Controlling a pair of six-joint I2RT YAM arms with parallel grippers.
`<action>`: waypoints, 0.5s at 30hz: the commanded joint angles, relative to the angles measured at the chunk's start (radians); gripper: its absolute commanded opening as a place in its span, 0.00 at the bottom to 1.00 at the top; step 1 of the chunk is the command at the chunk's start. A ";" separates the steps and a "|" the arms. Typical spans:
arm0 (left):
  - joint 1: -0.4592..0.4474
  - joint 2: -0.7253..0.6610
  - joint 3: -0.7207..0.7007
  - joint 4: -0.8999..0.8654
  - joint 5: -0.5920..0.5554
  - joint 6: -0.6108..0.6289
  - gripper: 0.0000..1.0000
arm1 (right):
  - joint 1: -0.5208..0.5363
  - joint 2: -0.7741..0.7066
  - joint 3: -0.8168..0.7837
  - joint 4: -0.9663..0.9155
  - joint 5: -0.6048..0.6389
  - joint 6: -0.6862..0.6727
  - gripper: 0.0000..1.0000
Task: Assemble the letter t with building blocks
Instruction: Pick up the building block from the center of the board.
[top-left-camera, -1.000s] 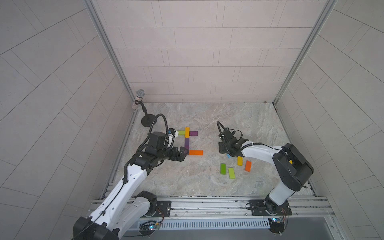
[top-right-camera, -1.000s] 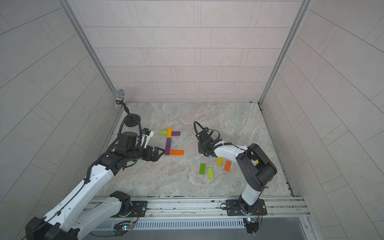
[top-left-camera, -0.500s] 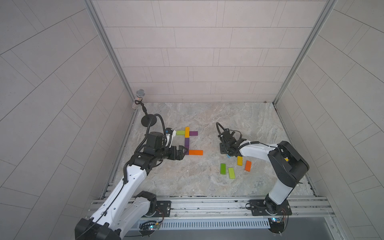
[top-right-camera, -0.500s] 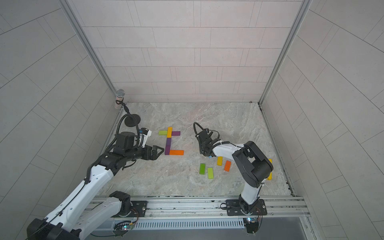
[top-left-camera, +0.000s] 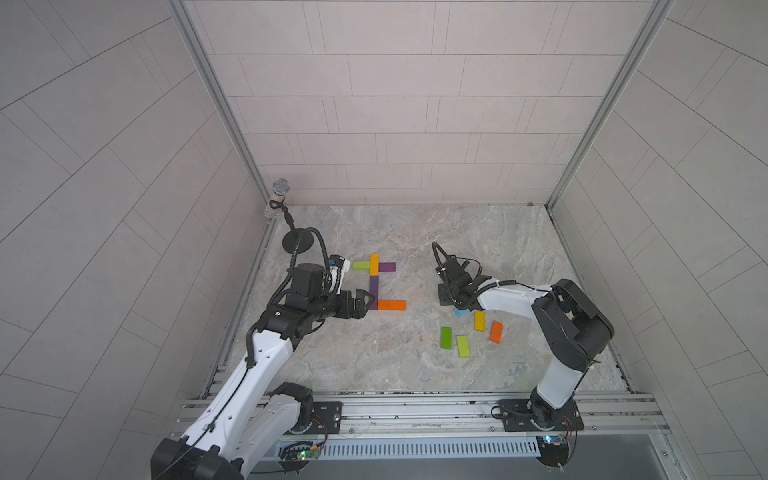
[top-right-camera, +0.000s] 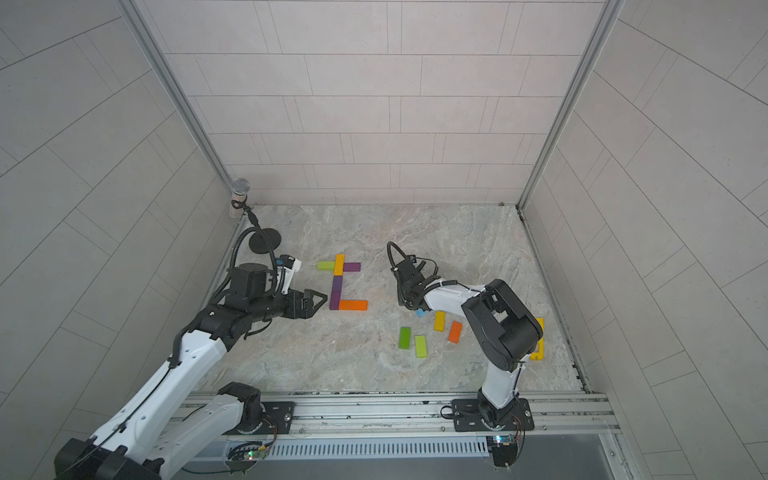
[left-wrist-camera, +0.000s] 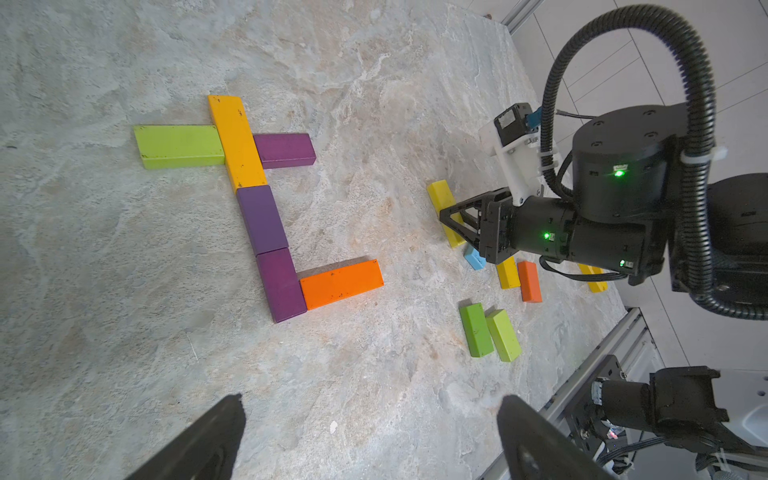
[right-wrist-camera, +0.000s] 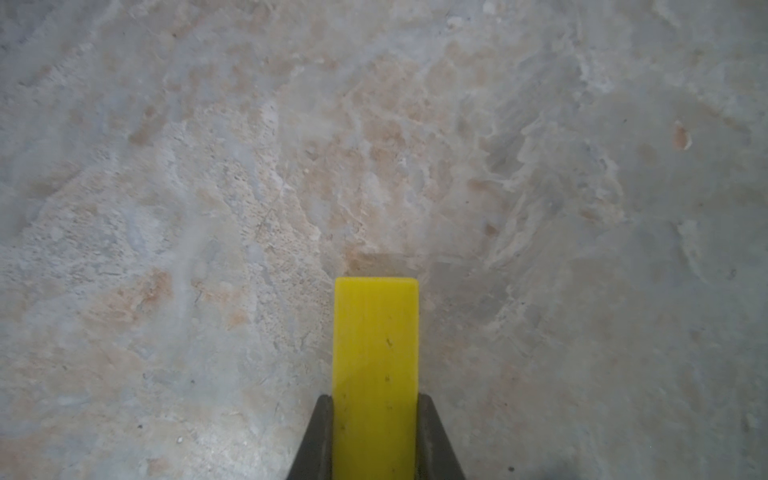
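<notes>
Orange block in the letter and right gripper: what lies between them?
The left wrist view shows bare table between that orange block and the right gripper.

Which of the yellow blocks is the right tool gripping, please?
The bright yellow block clamped in the right tool. The loose yellow block beside the loose orange block lies untouched; the letter's yellow block too.
</notes>
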 joint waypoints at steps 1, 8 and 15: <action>0.014 -0.007 -0.011 0.014 0.010 0.004 1.00 | -0.025 0.029 0.033 -0.006 -0.011 -0.033 0.00; 0.039 0.013 -0.012 0.021 0.027 -0.005 1.00 | -0.092 0.088 0.158 -0.040 -0.049 -0.102 0.00; 0.070 0.027 -0.014 0.032 0.044 -0.015 1.00 | -0.116 0.182 0.284 -0.066 -0.070 -0.122 0.00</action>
